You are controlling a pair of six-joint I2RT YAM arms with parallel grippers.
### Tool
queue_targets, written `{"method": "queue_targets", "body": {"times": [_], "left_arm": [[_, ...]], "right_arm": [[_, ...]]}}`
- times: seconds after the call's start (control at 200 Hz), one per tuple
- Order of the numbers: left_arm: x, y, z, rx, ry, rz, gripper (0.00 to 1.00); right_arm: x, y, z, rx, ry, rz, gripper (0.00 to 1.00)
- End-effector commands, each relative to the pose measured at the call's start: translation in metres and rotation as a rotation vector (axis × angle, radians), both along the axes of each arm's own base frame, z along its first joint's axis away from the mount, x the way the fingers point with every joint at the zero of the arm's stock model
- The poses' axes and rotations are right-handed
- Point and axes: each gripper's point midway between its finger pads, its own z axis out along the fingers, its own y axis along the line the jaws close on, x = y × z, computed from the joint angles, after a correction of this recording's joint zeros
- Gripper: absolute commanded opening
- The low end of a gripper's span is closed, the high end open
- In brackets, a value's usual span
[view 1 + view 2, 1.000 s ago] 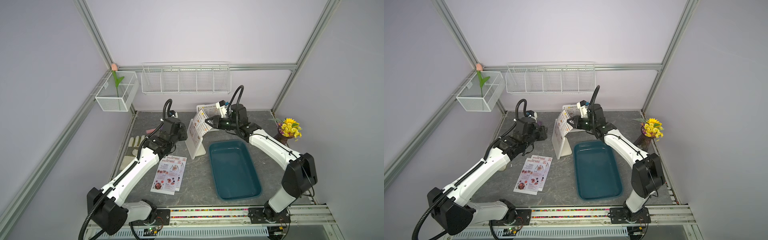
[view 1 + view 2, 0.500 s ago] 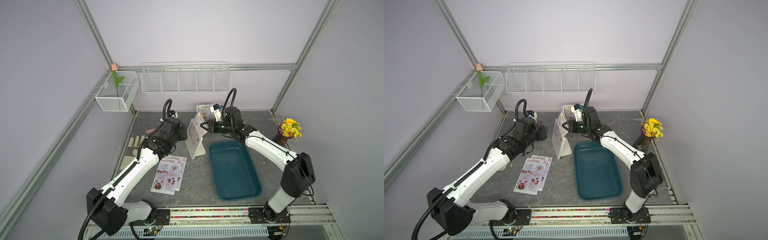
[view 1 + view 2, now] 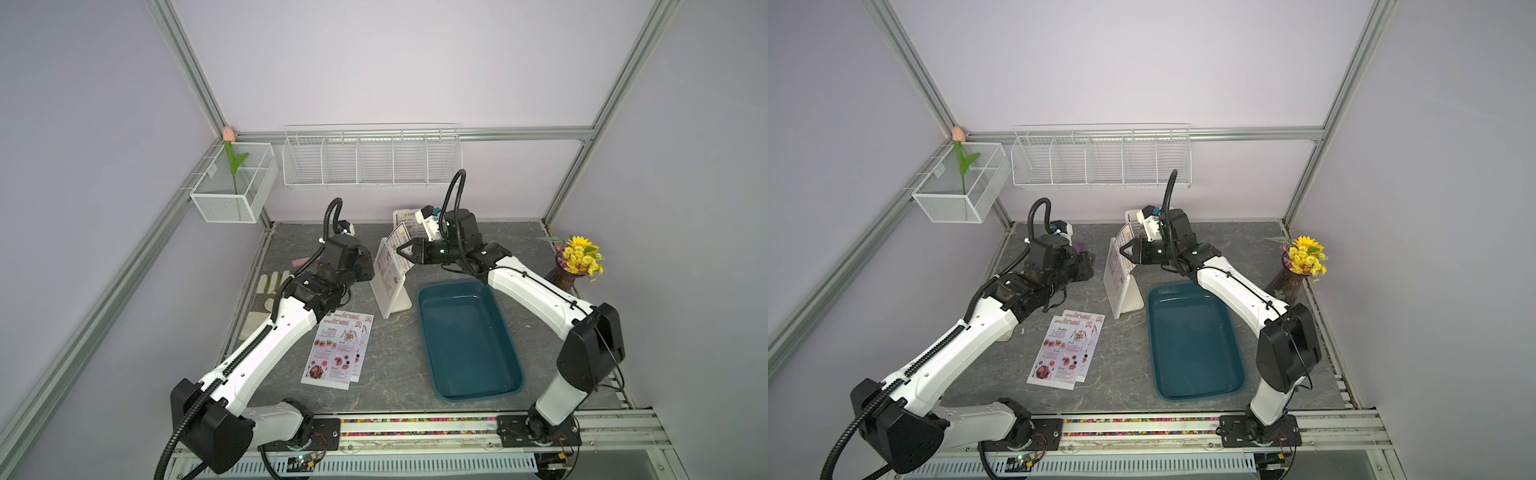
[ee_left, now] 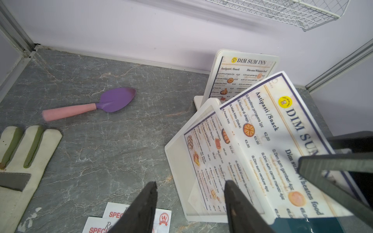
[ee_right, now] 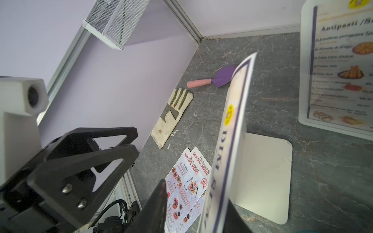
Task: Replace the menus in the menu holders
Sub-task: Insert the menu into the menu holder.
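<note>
Right pincer: jaws parted around the DIM SUM INN sheet, not clamping it.
Left pincer: half open, holding nothing.
Sheet: half out of the near holder.
Risk: with nothing gripping it, I expect it could slide back in or flop onto the desk.
Containers: the far holder is filled; I see nothing in the teal tray.

A teal tray lies on the grey marbled counter. A white wire rack hangs on the back wall; a mesh basket on the left wall holds a pink tulip. A purple vase of yellow flowers stands at the counter's right edge. Near the back left corner lie a purple trowel with a pink handle and, apart from it, a cream glove.
</note>
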Motion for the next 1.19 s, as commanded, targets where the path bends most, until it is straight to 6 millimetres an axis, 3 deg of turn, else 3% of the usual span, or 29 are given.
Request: {"method": "queue_targets", "body": {"times": [0.0, 0.29, 0.585, 0.67, 0.845, 1.015, 1.19], "left_arm": [[-0.005, 0.004, 0.003, 0.004, -0.009, 0.009, 0.56], [-0.004, 0.003, 0.002, 0.004, -0.008, 0.01, 0.56], [-0.004, 0.006, 0.006, 0.009, -0.015, 0.017, 0.56], [-0.004, 0.005, 0.005, 0.009, -0.013, 0.014, 0.56], [-0.003, 0.004, 0.007, 0.007, -0.015, 0.013, 0.56], [-0.003, 0.004, 0.006, 0.01, -0.015, 0.013, 0.56], [-0.002, 0.002, 0.007, 0.006, -0.013, 0.009, 0.56]], "right_arm": [[0.007, -0.009, 0.009, -0.021, -0.028, 0.003, 0.39], [0.016, -0.007, 0.003, -0.019, 0.014, 0.029, 0.22], [0.02, -0.006, 0.003, -0.013, 0.012, 0.022, 0.15], [0.019, -0.006, 0.004, -0.012, 0.009, 0.021, 0.16], [0.023, -0.011, 0.008, -0.004, 0.002, 0.005, 0.31], [0.027, -0.013, 0.01, -0.001, 0.005, -0.005, 0.23], [0.03, -0.016, 0.013, 0.004, -0.001, -0.015, 0.21]]}}
